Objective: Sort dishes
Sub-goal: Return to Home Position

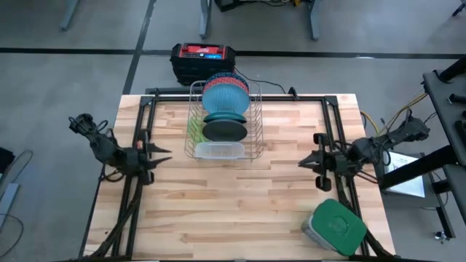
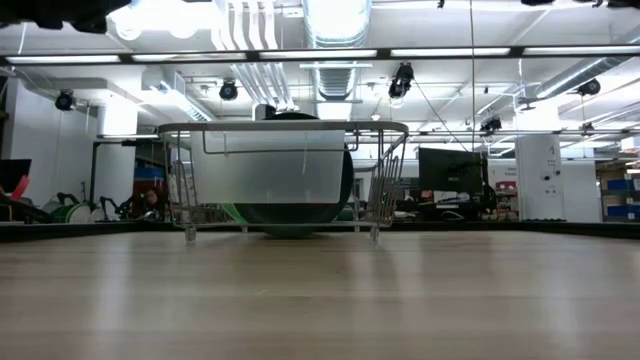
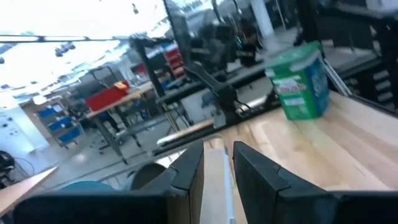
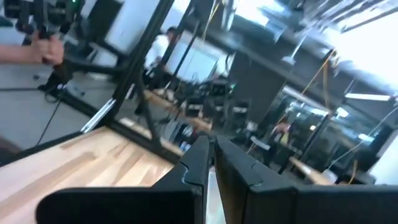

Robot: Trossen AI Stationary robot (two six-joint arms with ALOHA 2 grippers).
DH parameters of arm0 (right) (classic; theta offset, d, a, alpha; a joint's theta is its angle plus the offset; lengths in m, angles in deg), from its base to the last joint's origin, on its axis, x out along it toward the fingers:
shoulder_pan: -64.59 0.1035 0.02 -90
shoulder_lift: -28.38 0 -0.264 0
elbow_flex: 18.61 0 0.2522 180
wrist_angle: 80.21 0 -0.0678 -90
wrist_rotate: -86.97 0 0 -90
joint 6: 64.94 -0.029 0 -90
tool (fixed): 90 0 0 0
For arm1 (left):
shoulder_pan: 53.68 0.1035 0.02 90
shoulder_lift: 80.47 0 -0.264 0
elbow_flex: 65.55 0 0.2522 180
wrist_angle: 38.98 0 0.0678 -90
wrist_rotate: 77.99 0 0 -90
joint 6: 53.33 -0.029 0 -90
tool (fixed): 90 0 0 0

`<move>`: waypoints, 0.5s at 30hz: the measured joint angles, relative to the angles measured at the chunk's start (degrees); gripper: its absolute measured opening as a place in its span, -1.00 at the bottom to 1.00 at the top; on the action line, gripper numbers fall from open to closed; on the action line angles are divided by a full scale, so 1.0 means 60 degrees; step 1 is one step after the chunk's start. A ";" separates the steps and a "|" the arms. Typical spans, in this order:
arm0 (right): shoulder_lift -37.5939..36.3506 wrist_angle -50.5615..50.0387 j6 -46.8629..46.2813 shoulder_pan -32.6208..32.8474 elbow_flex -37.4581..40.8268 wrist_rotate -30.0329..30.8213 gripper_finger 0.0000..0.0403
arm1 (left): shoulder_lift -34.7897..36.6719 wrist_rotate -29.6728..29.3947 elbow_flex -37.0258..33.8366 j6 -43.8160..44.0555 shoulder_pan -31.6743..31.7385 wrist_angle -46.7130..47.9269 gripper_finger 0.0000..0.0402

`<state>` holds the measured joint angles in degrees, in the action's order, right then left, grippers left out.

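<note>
A silver wire rack (image 1: pixel 222 120) stands at the table's far middle. Plates stand on edge in it: a red-patterned one (image 1: pixel 224 74) farthest, blue ones (image 1: pixel 224 98) in the middle, a dark one (image 1: pixel 223 131) nearer, and a pale translucent piece (image 1: pixel 218 151) at the near end. Something neon-green (image 1: pixel 194 129) shows at the rack's left side. In the low view the dark plate (image 2: pixel 300 212) shows through the rack (image 2: pixel 285 180). My left gripper (image 1: pixel 163 156) hovers left of the rack, open by a narrow gap and empty. My right gripper (image 1: pixel 306 163) hovers right of the rack, shut and empty.
A grey container with a green lid (image 1: pixel 335 227) lies at the near right corner; it also shows in the left wrist view (image 3: pixel 301 81). A black and red box (image 1: pixel 202 60) sits beyond the far edge. People (image 4: pixel 165 43) show in the room beyond the table's left side.
</note>
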<state>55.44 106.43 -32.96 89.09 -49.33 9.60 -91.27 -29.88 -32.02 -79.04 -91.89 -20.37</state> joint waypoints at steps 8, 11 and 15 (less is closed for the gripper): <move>-0.1099 0.0375 0.0367 -0.1849 0.0864 -0.0652 -0.99 | 0.1370 -0.0074 -0.0431 -0.0937 0.0302 -0.0042 -0.62; -0.1695 -0.0428 0.0168 -0.2398 0.0852 -0.1336 -1.00 | 0.1618 -0.0544 -0.0454 -0.1116 0.0334 0.0045 -0.62; -0.2688 -0.2003 -0.0407 -0.2578 0.0685 -0.1677 -1.00 | 0.1805 -0.1912 -0.0451 -0.1171 0.0361 -0.0250 -0.62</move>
<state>39.31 94.41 -35.40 73.62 -45.21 -0.47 -80.44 -41.36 -34.73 -86.06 -89.73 -21.87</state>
